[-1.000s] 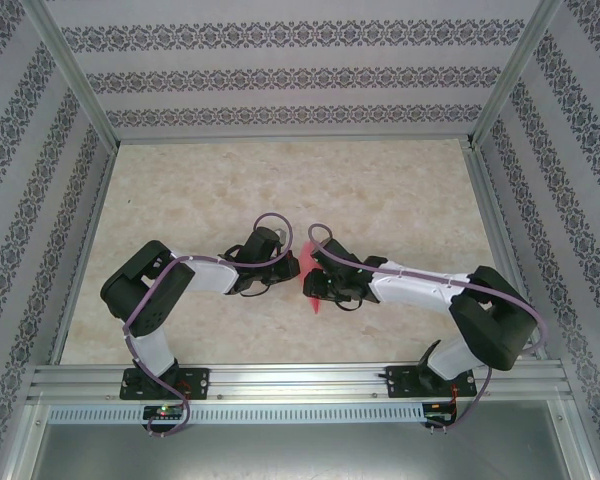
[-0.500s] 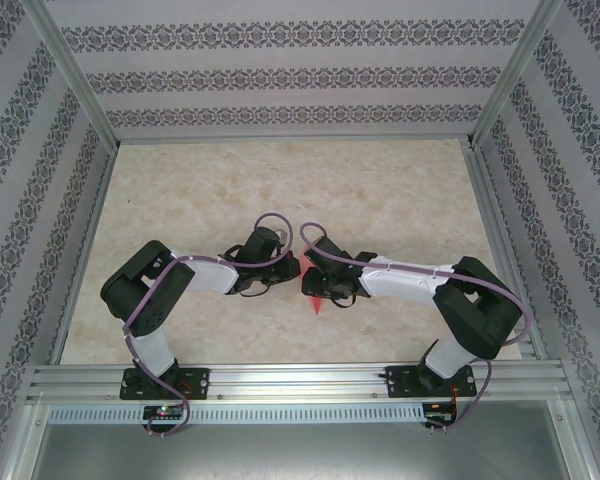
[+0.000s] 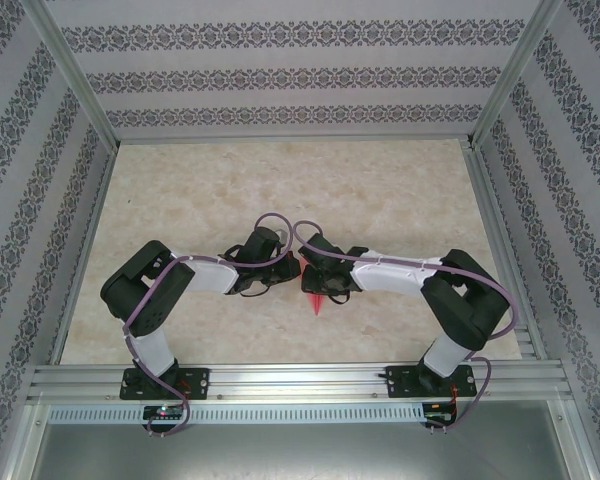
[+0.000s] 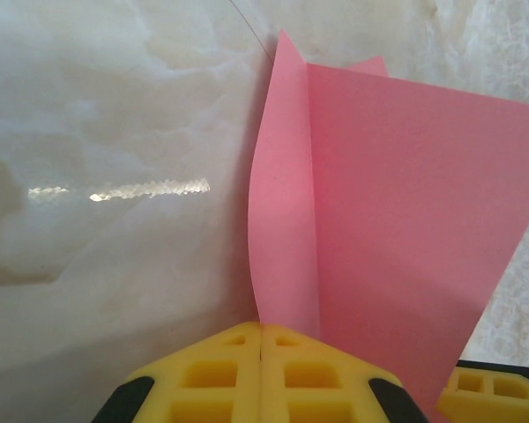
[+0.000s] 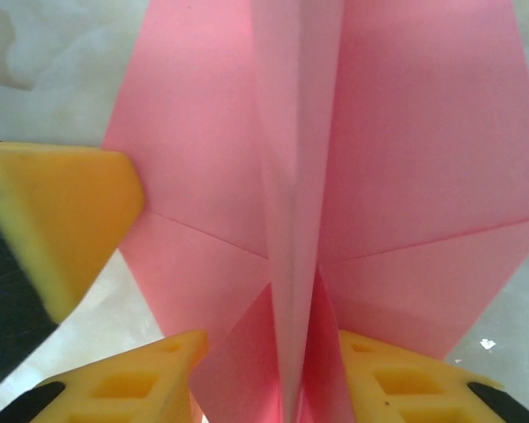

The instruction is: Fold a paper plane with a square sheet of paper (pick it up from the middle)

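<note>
The square sheet of paper (image 3: 317, 303) is pink and folded into a pointed shape with a raised centre ridge; its tip points toward the near edge. My left gripper (image 4: 262, 328) is shut on the paper (image 4: 397, 220) at the base of an upright flap. My right gripper (image 5: 269, 339) is open, and its yellow fingers (image 5: 123, 388) straddle the centre ridge of the paper (image 5: 203, 176), with folded flaps lying between them. Seen from above, the left gripper (image 3: 292, 268) and the right gripper (image 3: 313, 283) meet over the paper at the table's middle.
The marble-patterned table (image 3: 280, 190) is ringed by an aluminium frame (image 3: 280, 380) and patterned walls. One yellow finger of the left gripper (image 5: 53, 211) stands close at the left in the right wrist view.
The right arm has swung left, its elbow drawing in and its gripper sliding further over the paper toward the left gripper. The left arm and its grip have stayed still.
</note>
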